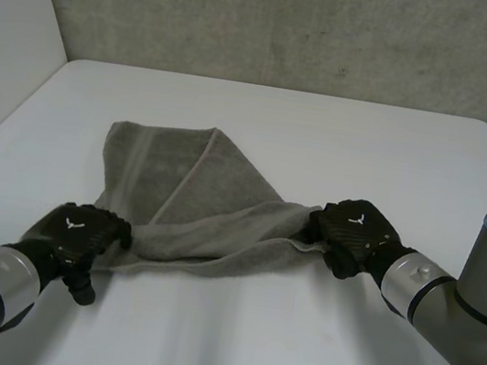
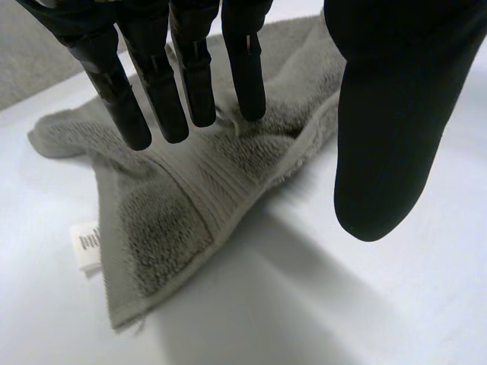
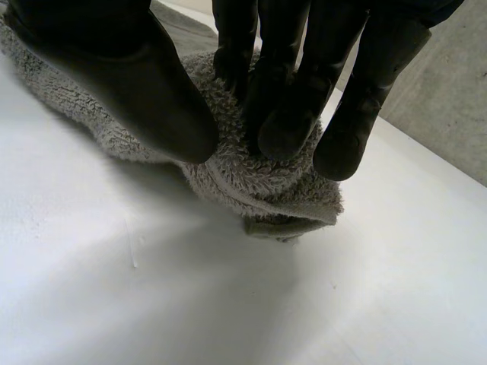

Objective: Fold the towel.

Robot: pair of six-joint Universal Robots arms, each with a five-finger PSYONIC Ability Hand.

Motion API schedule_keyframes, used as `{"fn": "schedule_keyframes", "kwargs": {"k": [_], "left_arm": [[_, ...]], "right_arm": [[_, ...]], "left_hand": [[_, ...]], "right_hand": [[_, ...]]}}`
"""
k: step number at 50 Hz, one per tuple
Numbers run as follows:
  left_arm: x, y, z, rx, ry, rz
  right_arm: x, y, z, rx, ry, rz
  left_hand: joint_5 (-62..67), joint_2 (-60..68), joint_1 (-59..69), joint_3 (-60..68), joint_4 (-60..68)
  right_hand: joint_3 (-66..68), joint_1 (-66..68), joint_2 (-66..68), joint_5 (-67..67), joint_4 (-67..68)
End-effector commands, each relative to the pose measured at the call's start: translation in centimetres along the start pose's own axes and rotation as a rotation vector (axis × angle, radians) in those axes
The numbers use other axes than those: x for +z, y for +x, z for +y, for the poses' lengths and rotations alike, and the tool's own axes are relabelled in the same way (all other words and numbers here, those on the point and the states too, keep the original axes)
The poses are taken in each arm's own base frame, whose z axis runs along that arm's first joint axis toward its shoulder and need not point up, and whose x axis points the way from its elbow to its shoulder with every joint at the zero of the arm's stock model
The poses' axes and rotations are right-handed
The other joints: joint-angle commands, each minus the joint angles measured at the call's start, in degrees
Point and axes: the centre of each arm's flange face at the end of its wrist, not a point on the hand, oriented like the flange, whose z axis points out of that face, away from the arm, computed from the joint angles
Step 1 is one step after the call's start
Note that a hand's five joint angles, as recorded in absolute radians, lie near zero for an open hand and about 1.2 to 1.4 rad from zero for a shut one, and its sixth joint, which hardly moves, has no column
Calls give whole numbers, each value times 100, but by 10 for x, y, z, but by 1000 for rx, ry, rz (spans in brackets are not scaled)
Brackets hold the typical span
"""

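From my station I see the soft grey terry-cloth towel (image 1: pixel 181 193) lying crumpled on the flat white table (image 1: pixel 324 140). It is drawn into a loose band between the two hands, with a wider flap spread toward the far side. The black left hand (image 1: pixel 78 232) sits at the towel's near left corner. Its own wrist camera shows the fingers (image 2: pixel 163 95) straight, tips on or just above the pile, and the thumb (image 2: pixel 388 137) well apart over bare table, so I read it as unclenched and gripping nothing. The black right hand (image 1: pixel 354 230) is at the opposite end, where its wrist camera shows thumb (image 3: pixel 144 91) and fingers (image 3: pixel 289 122) pressed together on a gathered wad of cloth, clamped on it. I judge this towel light, limp and grippy rather than slippery. It will sag and bunch wherever it is unsupported, and nothing about it can break, but a pinch on a wad gives poor control of the edge. I would take it at the corners, on the flatter woven band near the hem. The left wrist camera gives me detail that the head camera is too far off to resolve: a small white label (image 2: pixel 85 247) at the corner hem, the ribbed band, and the gap between thumb and cloth. From overhead that hand could pass for holding. The head camera, in turn, gives me the whole lay of the towel, both ends and the flap together.
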Motion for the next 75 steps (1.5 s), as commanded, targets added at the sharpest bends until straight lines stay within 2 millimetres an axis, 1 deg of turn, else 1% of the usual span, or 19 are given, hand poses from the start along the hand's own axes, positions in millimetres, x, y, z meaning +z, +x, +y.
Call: {"fn": "schedule_keyframes", "kwargs": {"k": [1,15,17,23,31,33,36,42,44,45,47,51,55,61,65,66,68,75], "left_arm": [[16,-1,8,-1,-11,1],[36,-1,4,19,33,2],[40,3,1,31,55,10],[44,9,-1,48,79,26],[45,17,1,59,82,48],[46,18,1,59,82,51],[46,18,1,59,83,52],[42,20,2,60,81,54],[36,19,-4,65,101,48],[36,19,-4,65,101,48],[27,19,-13,69,138,41],[20,20,-16,64,156,44],[16,24,-14,57,145,60],[18,27,-11,58,132,72],[28,29,1,52,82,82],[28,29,1,52,82,82],[34,30,7,50,58,87],[45,29,9,52,47,88]], "right_arm": [[0,0,1,0,-2,-1],[0,0,1,1,-3,0],[0,0,1,1,-3,0],[0,0,1,1,-3,0],[0,1,1,2,-4,2],[0,1,1,0,-4,2],[0,1,1,0,-4,2],[0,1,1,-3,-4,2],[0,1,1,-3,-4,2],[0,1,1,-3,-4,2],[0,1,1,-4,-4,2],[0,1,1,-4,-4,2],[0,1,1,-4,-4,2],[-1,1,2,-4,-6,2],[-1,0,2,-3,-6,0],[-1,0,3,-2,-8,0],[-1,0,3,-2,-8,0],[-1,0,3,-4,-8,0]], "left_hand": [[301,278,269,279,275],[318,294,286,295,292],[351,328,319,329,325],[469,446,437,447,443],[1411,1388,1379,1389,1385],[2181,2157,2149,2158,2155],[2353,2330,2321,2330,2327],[2336,2313,2305,2314,2310],[2219,2196,2188,2197,2193],[2219,2195,2187,2196,2192],[2085,2061,2053,2062,2058],[2067,2044,2036,2045,2041],[1917,1894,1885,1895,1891],[1445,1421,1413,1422,1419],[908,885,876,886,882],[907,883,875,884,880],[907,883,875,884,880],[923,900,892,901,897]], "right_hand": [[342,543,488,483,362],[342,543,488,483,362],[342,543,488,483,362],[342,543,488,483,362],[342,543,488,483,362],[342,543,488,483,362],[342,543,488,483,362],[342,543,488,483,362],[342,543,488,483,362],[342,543,488,483,362],[342,543,488,483,362],[342,543,488,483,362],[342,543,488,483,362],[342,543,488,483,362],[342,543,488,483,362],[342,543,488,483,362],[342,543,488,483,362],[342,543,488,483,362]]}}
